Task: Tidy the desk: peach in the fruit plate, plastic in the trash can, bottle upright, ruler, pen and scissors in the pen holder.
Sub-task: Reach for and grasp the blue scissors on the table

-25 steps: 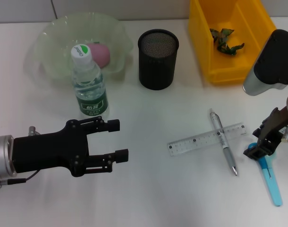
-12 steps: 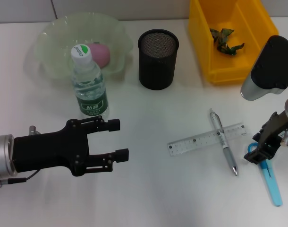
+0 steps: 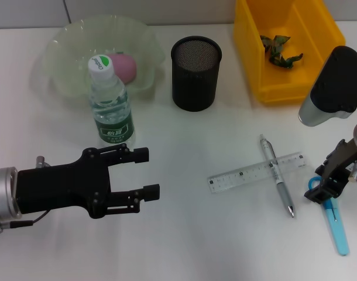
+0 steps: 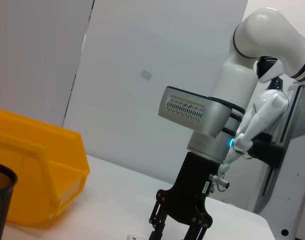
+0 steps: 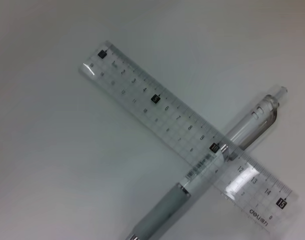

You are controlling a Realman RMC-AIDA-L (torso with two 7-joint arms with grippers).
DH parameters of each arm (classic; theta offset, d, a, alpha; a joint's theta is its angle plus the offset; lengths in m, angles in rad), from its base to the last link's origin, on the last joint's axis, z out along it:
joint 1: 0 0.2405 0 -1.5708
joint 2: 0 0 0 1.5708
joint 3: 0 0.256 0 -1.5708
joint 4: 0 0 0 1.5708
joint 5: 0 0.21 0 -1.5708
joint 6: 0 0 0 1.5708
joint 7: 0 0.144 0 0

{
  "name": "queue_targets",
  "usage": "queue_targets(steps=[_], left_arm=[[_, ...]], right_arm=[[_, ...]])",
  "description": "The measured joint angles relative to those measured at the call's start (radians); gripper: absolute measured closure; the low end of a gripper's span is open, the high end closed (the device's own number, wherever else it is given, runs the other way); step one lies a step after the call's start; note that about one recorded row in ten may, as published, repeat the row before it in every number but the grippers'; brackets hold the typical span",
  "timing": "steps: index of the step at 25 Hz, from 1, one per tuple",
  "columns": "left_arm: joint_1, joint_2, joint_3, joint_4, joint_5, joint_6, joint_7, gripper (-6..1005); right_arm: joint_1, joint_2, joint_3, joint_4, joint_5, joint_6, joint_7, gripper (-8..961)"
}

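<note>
My left gripper [image 3: 146, 173] is open and empty, raised over the table in front of the upright water bottle [image 3: 111, 105]. The pink peach [image 3: 124, 65] lies in the pale green fruit plate [image 3: 64, 38]. The green plastic [image 3: 281, 50] lies in the yellow bin [image 3: 254, 64]. The clear ruler [image 3: 243, 174] lies across the pen [image 3: 282, 190]; both also show in the right wrist view, ruler [image 5: 157, 105] and pen [image 5: 167, 210]. My right gripper [image 3: 325, 188] is down at the handle end of the blue scissors [image 3: 337, 228].
The black mesh pen holder [image 3: 195, 73] stands between the plate and the bin. The left wrist view shows the right arm [image 4: 202, 150], the bin [image 4: 37, 170] and the holder's rim [image 4: 0, 180].
My right gripper has shifted slightly toward the table's front, over the scissors' handle. The left arm and the objects have not moved.
</note>
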Motion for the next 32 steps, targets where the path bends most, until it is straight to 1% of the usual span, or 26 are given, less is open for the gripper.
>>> queue_targets(steps=[32], left_arm=[[0.003,0.0,0.0,-0.001,0.002,0.008,0.0,214]], right_arm=[[-0.001,0.002,-0.021,0.009,0.002,0.014,-0.003,388]])
